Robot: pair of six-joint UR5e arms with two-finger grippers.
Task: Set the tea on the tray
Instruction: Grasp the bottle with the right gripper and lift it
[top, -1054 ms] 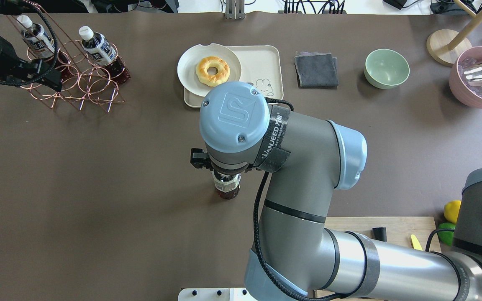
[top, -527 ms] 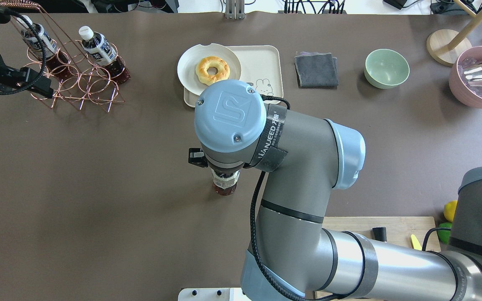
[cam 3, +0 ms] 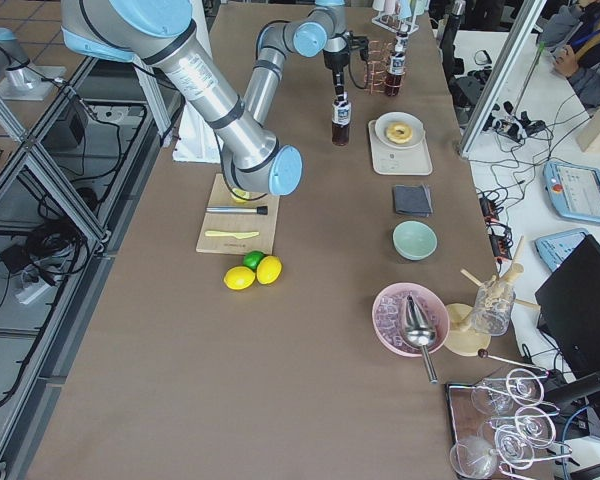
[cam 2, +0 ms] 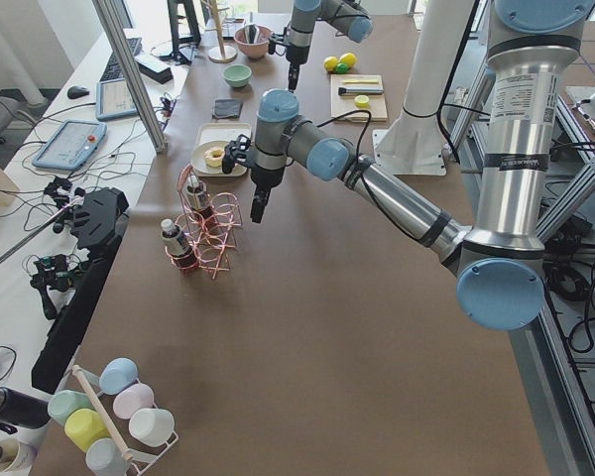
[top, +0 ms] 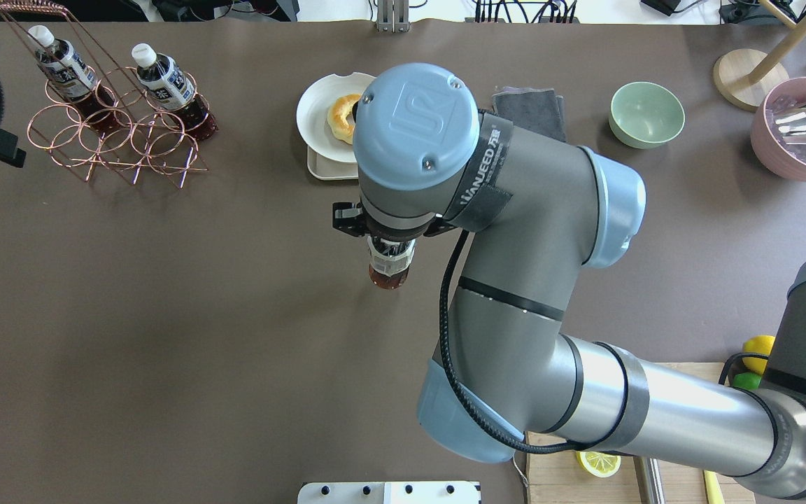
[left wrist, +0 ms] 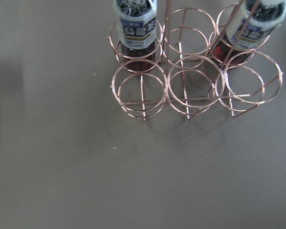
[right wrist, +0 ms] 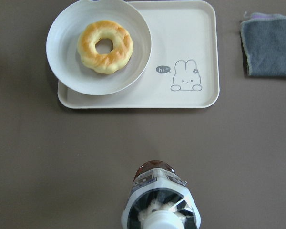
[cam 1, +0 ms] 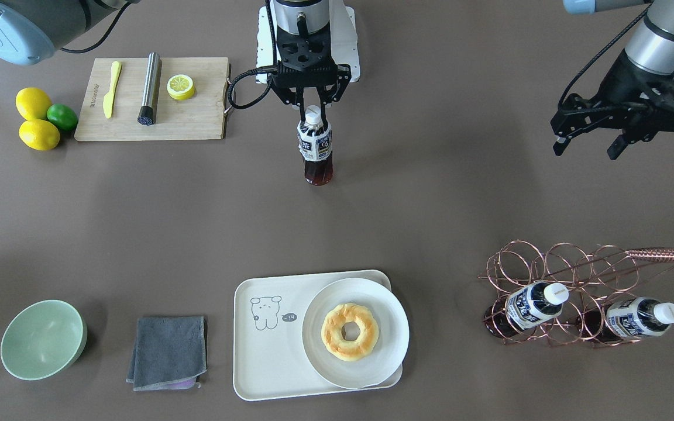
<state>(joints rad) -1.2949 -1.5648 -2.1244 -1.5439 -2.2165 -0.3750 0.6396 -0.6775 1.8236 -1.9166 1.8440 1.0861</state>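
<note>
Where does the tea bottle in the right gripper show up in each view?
Front-facing: tea bottle, top centre, in the right gripper.
Overhead: tea bottle at centre, under the wrist.
Exterior left: far top, too small to make out.
Exterior right: tea bottle top centre.
Left wrist: absent; only the rack bottles.
Right wrist: tea bottle bottom centre.
Shared landmark: the tray, with the doughnut plate.

bright, even light leaves soft shadows on the table point(cam 1: 138, 222), and the tea point(right wrist: 159, 198) blurs close under my wrist lens.
</note>
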